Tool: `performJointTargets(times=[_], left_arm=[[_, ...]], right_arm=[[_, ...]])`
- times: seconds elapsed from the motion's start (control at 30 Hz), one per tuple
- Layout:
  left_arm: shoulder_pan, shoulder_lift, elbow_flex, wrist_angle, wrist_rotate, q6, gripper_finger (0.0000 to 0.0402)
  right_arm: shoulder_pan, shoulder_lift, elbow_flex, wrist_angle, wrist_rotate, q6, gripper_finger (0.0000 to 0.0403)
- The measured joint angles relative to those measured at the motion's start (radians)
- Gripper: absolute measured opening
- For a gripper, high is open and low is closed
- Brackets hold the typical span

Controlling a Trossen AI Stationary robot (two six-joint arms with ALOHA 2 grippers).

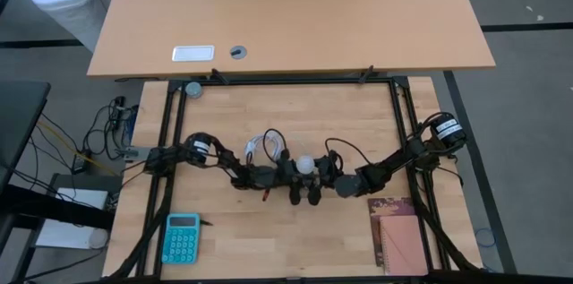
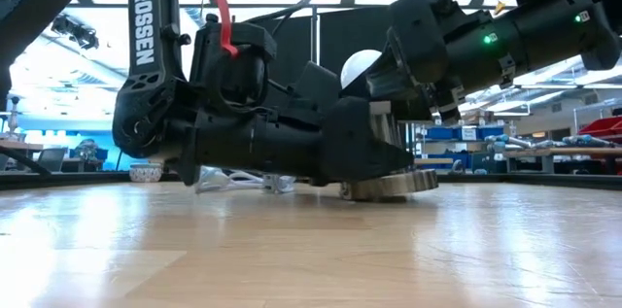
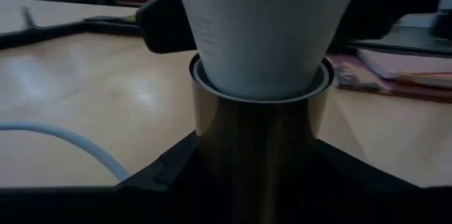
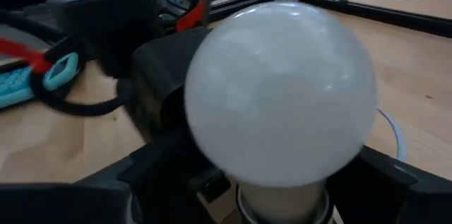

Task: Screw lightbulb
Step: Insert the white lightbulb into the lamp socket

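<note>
Near the middle of the tabletop (image 1: 269,239), slightly toward its front edge, the lightbulb (image 1: 306,164) stands upright with its neck seated in the metal socket (image 2: 389,186); the left gripper (image 1: 288,176) lies low along the wood with its fingers clamped on the socket's barrel, holding it steady; the right gripper (image 1: 324,176) reaches in from the right side and sits at the globe, but whether its fingers are pressing the glass or parted around it cannot be told; the white cable (image 1: 261,145) lies coiled just behind the socket, a teal calculator (image 1: 182,237) sits at the front left corner and a notebook (image 1: 399,235) at the front right; to screw well, the bulb's axis should probably stay in line with the socket, the twist be gentle and re-gripped in short turns, and the socket-holding grip not slacken, lest the thread cross or the base spin along.
</note>
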Motion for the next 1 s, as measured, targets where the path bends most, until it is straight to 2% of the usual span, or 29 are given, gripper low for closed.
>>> performJointTargets(times=[0.23,0.43,0.63,1.0], left_arm=[[0.055,-0.010,-0.054,0.057,0.252,0.006,0.0198],[0.080,-0.011,-0.094,0.078,0.343,0.003,0.0198],[0.086,-0.011,-0.104,0.092,0.365,0.004,0.0198],[0.086,-0.011,-0.107,0.097,0.355,0.003,0.0198]], right_arm=[[0.008,0.000,-0.001,-0.002,-0.038,-0.068,0.0320],[0.010,0.000,-0.002,-0.003,-0.104,-0.143,0.0318],[0.010,-0.029,-0.002,-0.064,-0.125,-0.163,0.0318],[0.025,-0.282,-0.005,-0.510,-0.158,-0.040,0.0316]])
